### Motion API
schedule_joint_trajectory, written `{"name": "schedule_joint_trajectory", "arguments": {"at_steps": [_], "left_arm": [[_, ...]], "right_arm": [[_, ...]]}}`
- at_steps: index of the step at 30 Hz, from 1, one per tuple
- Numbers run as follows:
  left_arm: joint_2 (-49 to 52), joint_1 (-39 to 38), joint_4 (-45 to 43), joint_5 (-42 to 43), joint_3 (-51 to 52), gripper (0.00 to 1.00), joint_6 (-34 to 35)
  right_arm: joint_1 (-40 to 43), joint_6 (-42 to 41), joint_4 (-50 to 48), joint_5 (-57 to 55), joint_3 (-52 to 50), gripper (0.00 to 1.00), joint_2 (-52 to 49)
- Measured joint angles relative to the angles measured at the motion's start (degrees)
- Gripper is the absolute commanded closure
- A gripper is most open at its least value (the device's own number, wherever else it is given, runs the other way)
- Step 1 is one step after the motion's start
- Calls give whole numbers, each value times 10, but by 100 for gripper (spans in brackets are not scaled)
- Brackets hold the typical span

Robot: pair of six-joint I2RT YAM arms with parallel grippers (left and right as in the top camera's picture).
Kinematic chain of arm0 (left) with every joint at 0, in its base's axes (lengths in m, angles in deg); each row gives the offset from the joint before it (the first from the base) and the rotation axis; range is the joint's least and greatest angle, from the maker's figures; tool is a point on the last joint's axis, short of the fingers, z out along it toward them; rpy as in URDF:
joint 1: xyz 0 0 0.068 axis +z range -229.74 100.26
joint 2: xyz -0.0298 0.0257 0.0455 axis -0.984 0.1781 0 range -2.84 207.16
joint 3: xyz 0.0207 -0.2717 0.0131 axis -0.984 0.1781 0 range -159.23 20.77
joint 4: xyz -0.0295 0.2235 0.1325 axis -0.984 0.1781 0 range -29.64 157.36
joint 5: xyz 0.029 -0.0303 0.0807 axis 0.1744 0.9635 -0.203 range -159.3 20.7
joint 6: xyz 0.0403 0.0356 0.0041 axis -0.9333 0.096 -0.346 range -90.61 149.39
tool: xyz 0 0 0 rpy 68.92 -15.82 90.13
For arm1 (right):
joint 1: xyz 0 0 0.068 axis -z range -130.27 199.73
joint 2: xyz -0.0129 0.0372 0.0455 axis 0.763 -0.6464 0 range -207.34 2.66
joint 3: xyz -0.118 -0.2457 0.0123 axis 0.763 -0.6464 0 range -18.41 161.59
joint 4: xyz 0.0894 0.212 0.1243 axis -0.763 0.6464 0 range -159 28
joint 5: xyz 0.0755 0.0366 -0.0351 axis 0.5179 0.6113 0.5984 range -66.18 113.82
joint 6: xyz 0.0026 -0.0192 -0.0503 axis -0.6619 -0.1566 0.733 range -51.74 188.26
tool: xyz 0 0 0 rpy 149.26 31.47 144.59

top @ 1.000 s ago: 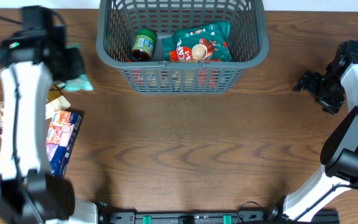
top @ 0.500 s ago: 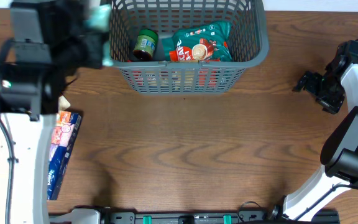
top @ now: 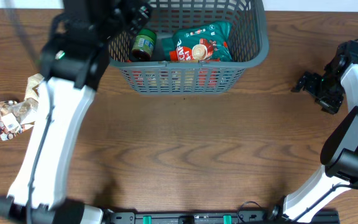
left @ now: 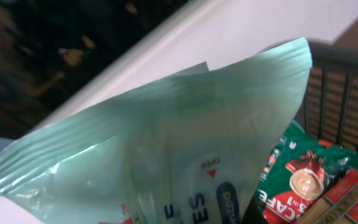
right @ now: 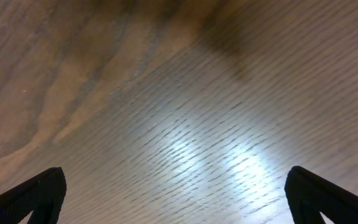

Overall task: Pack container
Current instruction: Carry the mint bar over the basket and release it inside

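Note:
The dark grey slotted basket (top: 182, 78) stands at the table's far middle. It holds a green-labelled jar (top: 143, 45) and a green and red coffee packet (top: 201, 42). My left gripper (top: 131, 12) is over the basket's left end, shut on a pale green packet (left: 185, 143) that fills the left wrist view and hides the fingers. Beyond it there I see the coffee packet (left: 297, 186) and the basket wall (left: 347, 93). My right gripper (top: 306, 81) is open and empty above bare wood (right: 179, 124) at the right.
A clear snack packet (top: 8, 118) and a tan wrapper (top: 33, 87) lie at the table's left edge. My left arm (top: 61, 124) stretches across the left side and hides what lies under it.
My left arm has swung right and away from the table's left side, carrying the pale green packet to above the basket's left end. The right arm has not moved.

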Motion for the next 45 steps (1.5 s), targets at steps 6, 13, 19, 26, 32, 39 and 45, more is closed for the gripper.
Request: {"name": "schedule_joint_trajectory", "arguments": {"at_steps": [6, 13, 19, 26, 32, 39, 45], "left_arm": [[117, -3, -12, 24, 0, 94, -14], [202, -12, 45, 32, 1, 94, -59], [225, -16, 82, 29, 1, 75, -76], [220, -18, 80, 10, 1, 21, -86], [174, -19, 81, -12, 1, 21, -86], [50, -19, 85, -65, 1, 22, -86], [-57, -16, 223, -186, -2, 22, -35]], "right_arm": [[0, 0, 0, 11, 0, 1, 0], [0, 0, 0, 14, 0, 1, 0], [0, 0, 0, 15, 0, 1, 0], [0, 4, 0, 15, 0, 1, 0], [0, 9, 0, 15, 0, 1, 0], [0, 18, 2, 15, 0, 1, 0], [0, 21, 2, 14, 0, 1, 0]]}}
